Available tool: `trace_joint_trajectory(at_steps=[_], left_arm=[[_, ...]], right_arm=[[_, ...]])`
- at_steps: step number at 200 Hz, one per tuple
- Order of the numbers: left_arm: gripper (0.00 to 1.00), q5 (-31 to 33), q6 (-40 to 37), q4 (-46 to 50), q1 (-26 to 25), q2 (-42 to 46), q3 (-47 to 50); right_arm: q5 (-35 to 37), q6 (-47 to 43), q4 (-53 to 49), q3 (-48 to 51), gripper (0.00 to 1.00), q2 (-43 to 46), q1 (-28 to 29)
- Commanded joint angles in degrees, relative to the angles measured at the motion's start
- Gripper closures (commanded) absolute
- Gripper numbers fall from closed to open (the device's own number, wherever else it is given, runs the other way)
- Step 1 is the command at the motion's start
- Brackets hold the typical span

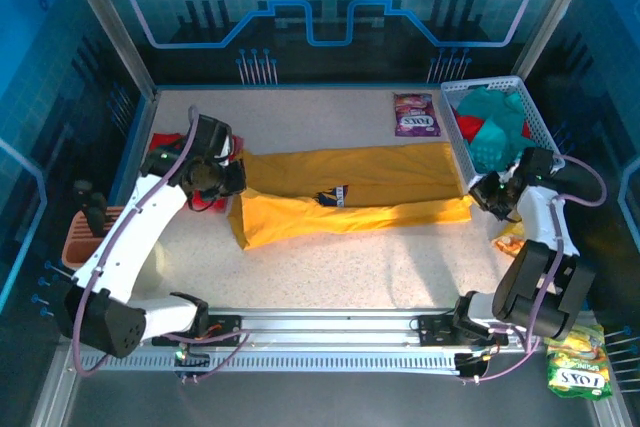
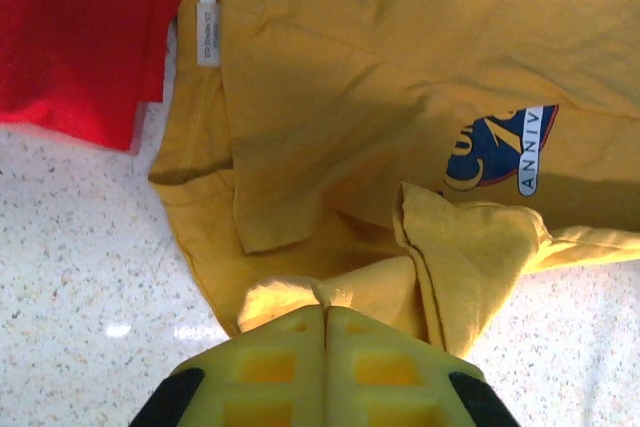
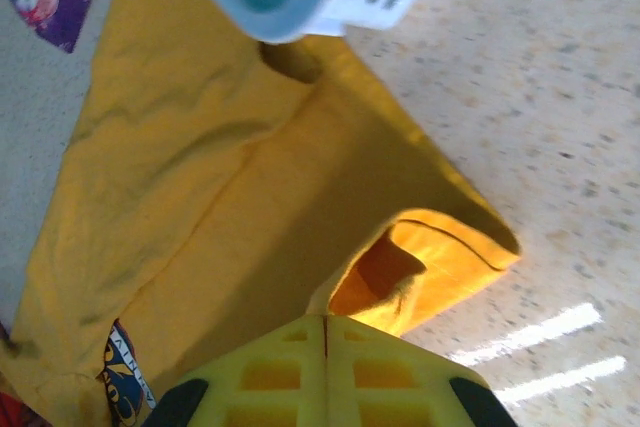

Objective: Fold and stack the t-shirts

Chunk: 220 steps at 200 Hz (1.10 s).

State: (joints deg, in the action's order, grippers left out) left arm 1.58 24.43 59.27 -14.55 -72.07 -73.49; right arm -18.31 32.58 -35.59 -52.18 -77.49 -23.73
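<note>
One white basket (image 1: 456, 137) just beside mustard t-shirt (image 1: 370, 182)

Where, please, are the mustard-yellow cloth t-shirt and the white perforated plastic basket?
mustard-yellow cloth t-shirt (image 1: 390, 175): top external view, its folded body.
white perforated plastic basket (image 1: 480, 82): top external view, its far rim.

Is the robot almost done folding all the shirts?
Not nearly. A red t-shirt lies at the left, maybe finished. The left gripper and right gripper pinch the ends of the yellow t-shirt, folded into a long strip. Teal t-shirts wait in the basket.
</note>
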Motion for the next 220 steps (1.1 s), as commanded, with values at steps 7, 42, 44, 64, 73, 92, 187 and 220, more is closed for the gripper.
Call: trace_joint_trajectory(at_steps=[7,42,44,64,73,92,187,220], left_arm=[[1.0,1.9,-2.9,-3.5,1.7,-2.0,-2.4],[1.0,2.0,-4.0,-5.6,2.9,-4.7,-3.1],[1.0,2.0,-4.0,-5.7,3.0,-4.8,-3.0],[1.0,2.3,-4.4,-7.2,3.6,-5.9,-3.0],[1.0,2.6,-4.7,-7.4,3.8,-6.5,-3.1],[1.0,2.8,-5.0,-8.1,4.3,-7.6,-3.4],[1.0,2.3,-5.4,-10.0,4.5,-11.3,-4.4],[1.0,2.8,-5.9,-9.6,4.5,-12.3,-5.3]], right_arm=[[1.9,1.1,1.3,-2.2,1.0,-2.3,2.0],[4.6,1.9,2.5,-3.6,1.0,-5.2,3.5],[4.6,2.0,2.5,-3.7,1.0,-5.5,3.5],[5.2,2.1,3.1,-4.9,1.0,-7.8,3.6],[5.4,2.2,3.3,-5.4,1.0,-8.6,3.6],[5.6,2.3,3.6,-6.5,1.0,-9.8,3.7],[6.5,3.2,5.6,-8.4,0.96,-13.6,6.0],[6.8,3.7,6.3,-9.1,0.94,-14.2,6.5]])
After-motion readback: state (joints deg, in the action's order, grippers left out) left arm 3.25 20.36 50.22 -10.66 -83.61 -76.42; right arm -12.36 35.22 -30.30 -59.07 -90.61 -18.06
